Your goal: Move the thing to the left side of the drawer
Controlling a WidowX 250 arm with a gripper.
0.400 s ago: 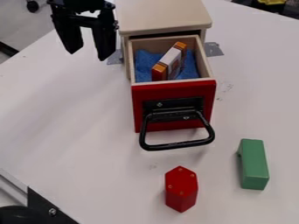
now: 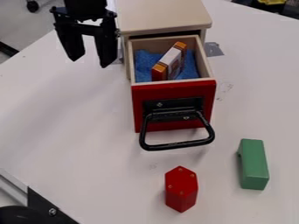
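Okay, gripper [image 2: 90, 61] hangs over the bench [image 2: 64, 127], left of the cabinet [image 2: 163, 15] in view, near its side, tips pointing down. Its two fingers [image 2: 72, 43] stand wide apart, nothing between them, nothing held.

Task's thing, taken as the small box [image 2: 170, 62]: inside the pulled-out drawer [image 2: 170, 82], on blue cloth [image 2: 144, 65]. White middle, orange ends. Set at a diagonal: near end left of the drawer's midline and close to its front wall, far end right of the midline. Can't tell whether it touches a wall.

Cabinet is pale wood, at the far part of the bench. Drawer has pale walls and a red front panel [image 2: 172, 92]; black loop handle [image 2: 178, 145] sticks out toward the bench's near side.

Red block [image 2: 181, 188], six-sided top with small dots, is on the bench well apart from the drawer, toward the near edge, in front of the handle. Green block [image 2: 253, 164], long and narrow, is also on the bench, right of the red one and apart from it, a bit farther from the near edge. Grey tape [image 2: 214, 49] is on the bench just right of the cabinet. Black bracket [image 2: 43, 204] and metal rail [image 2: 13, 183] run along the bench's near-left edge.
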